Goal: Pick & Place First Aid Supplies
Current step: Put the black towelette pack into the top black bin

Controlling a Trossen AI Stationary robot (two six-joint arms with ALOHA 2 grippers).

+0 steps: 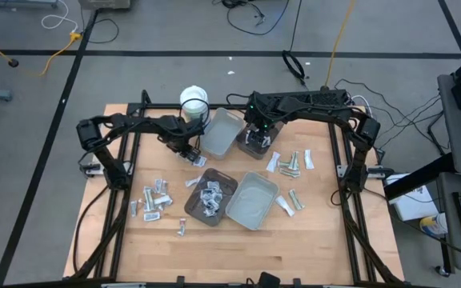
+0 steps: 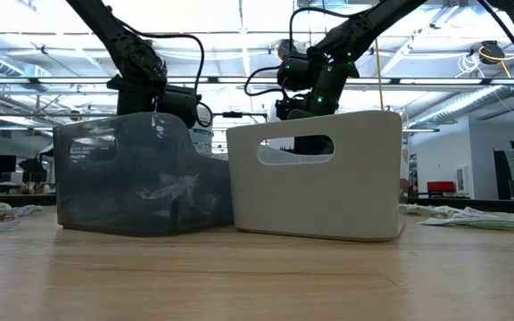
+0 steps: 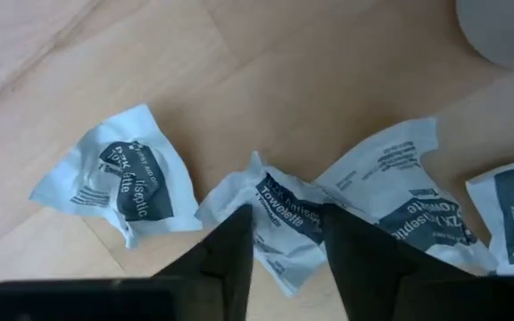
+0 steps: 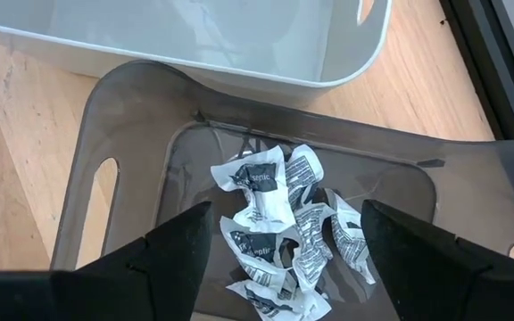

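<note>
Crumpled white-and-blue towelette packets lie flat on the wooden table. In the left wrist view, three show in a row (image 3: 123,183), (image 3: 279,201) with a fourth cut off at the right edge. My left gripper (image 3: 286,227) (image 1: 189,152) points down over the middle one, open, a finger on either side of it. My right gripper (image 4: 284,259) (image 1: 254,138) hangs wide open above a dark see-through tray (image 4: 132,116) whose floor holds several packets (image 4: 279,223). My left gripper comes from above, pointing down, its fingertips (image 3: 239,236) standing at the two sides of the middle packet (image 3: 279,201), which lies on the table. I cannot tell whether they touch it.
A light grey tray (image 1: 221,132) stands by the dark one. A second dark tray with packets (image 1: 210,196) and a second grey tray (image 1: 253,200) stand nearer. A white tub (image 1: 194,100) stands at the far edge. Loose packets lie at left (image 1: 157,200) and right (image 1: 290,162).
</note>
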